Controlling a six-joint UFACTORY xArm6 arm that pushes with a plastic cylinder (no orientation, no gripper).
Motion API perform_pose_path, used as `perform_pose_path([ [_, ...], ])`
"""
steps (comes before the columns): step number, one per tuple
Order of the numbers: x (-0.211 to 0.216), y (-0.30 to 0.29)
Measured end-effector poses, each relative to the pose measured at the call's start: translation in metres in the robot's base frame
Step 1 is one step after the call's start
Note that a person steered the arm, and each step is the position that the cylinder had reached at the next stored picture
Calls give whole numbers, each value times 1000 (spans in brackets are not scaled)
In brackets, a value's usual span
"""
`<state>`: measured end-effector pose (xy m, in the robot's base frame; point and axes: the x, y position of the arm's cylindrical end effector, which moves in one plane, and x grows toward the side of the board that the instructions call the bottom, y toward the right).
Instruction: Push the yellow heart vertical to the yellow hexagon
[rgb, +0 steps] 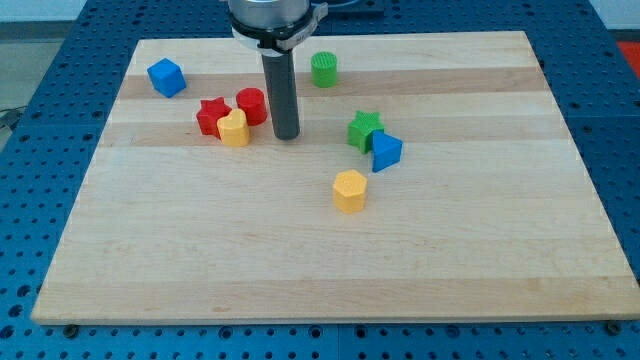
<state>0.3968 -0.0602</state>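
Note:
The yellow heart (234, 129) lies left of centre on the wooden board, touching the red star (210, 116) on its left and the red cylinder (251, 106) above it. The yellow hexagon (350, 191) stands near the board's centre, to the right of and below the heart. My tip (287, 135) rests on the board just right of the yellow heart and the red cylinder, a small gap from the heart.
A blue cube (166, 77) sits at the top left. A green cylinder (324, 69) is at the top centre. A green star (365, 130) and a blue triangular block (386, 151) touch each other above and right of the hexagon. The board (500, 250) is edged by a blue perforated table.

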Motion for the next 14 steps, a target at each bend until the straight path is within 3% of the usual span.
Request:
perform_pose_path([
  [1,75,-9],
  [2,77,-34],
  [3,34,-75],
  [5,30,-104],
  [7,13,-72],
  [10,12,-29],
  [11,42,-73],
  [12,44,-86],
  [13,-12,-107],
  [14,-26,-108],
])
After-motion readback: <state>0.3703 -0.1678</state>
